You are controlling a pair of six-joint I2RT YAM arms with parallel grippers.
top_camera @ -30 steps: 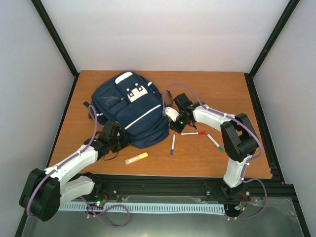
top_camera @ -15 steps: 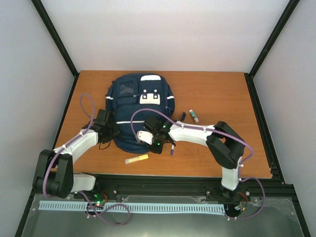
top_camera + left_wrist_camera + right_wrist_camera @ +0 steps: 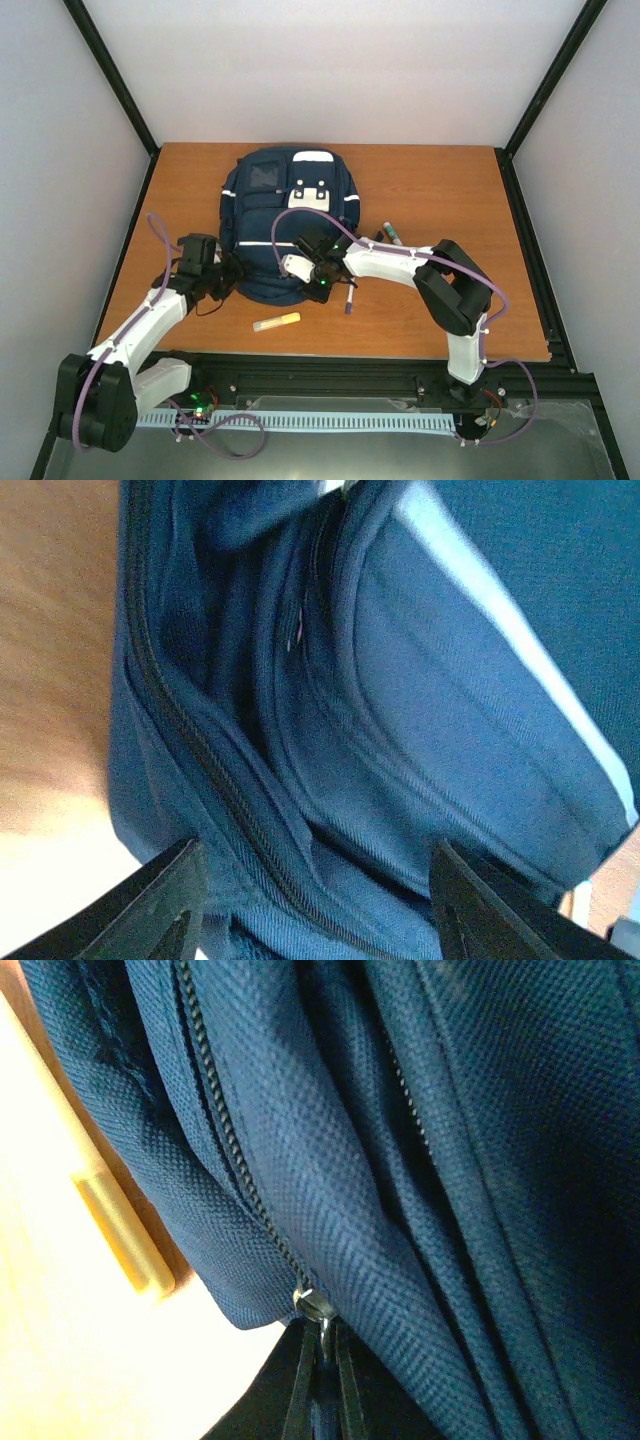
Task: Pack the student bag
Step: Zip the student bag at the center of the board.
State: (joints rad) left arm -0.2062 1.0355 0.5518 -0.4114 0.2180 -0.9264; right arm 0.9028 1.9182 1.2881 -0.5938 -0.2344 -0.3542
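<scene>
Mostly cropped, right hand point(image 3: 320, 1365) clamps student bag point(image 3: 340, 1150) zipper pull point(image 3: 313, 1306); left hand point(image 3: 315, 865) spread.

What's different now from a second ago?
The bag was turned square and slid right. The right arm swung from the bag's right side to its near edge, where its jaws pinch the zipper pull. The left arm stays at the bag's left side, jaws open; the yellow pen hasn't moved.
</scene>
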